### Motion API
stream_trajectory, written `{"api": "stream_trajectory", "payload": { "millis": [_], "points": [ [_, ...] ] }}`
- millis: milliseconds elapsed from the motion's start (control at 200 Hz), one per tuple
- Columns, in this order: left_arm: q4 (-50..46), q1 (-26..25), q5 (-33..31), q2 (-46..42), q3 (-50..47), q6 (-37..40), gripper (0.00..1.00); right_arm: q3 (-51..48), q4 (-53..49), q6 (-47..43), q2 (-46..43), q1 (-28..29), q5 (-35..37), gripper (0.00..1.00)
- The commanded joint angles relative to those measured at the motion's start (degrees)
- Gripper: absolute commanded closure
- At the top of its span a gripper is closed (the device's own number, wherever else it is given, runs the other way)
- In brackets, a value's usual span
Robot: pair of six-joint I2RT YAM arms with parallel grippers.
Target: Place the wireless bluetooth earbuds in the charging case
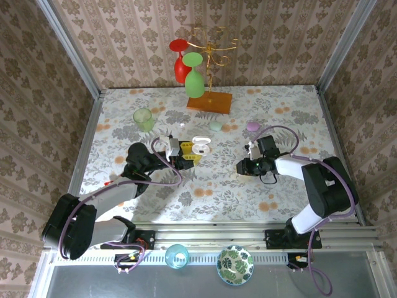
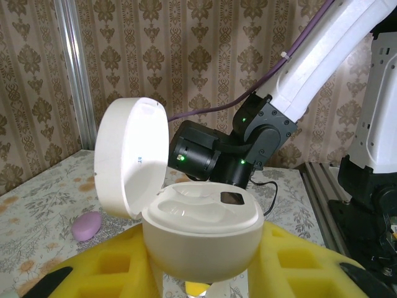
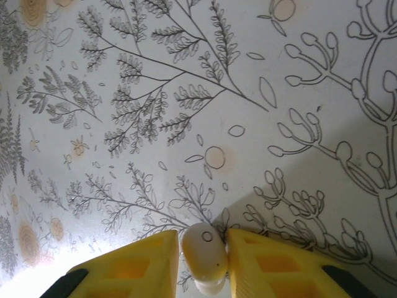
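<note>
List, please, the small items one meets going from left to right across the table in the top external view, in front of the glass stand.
green cup → open white charging case → pale green oval case → purple oval case

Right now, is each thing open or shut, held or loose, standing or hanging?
White case: open, lid up, held by the left gripper.
Earbud: loose on the table between the right gripper's open fingers, not yet in the case.
Purple case: shut, loose on the table.
Green case: shut, loose on the table.
Green cup: standing upright.
Red glass: hanging upside down on the rack.
Green glass: hanging upside down too.
</note>
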Motion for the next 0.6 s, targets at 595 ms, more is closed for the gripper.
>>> {"api": "stream_trajectory", "payload": {
  "millis": [595],
  "points": [
    [4.3, 0.24, -0.21, 1.69, 0.31, -1.9, 0.73, -4.97, 1.59, 17.94, -10.75, 8.16, 24.51, 0.86]
  ]
}}
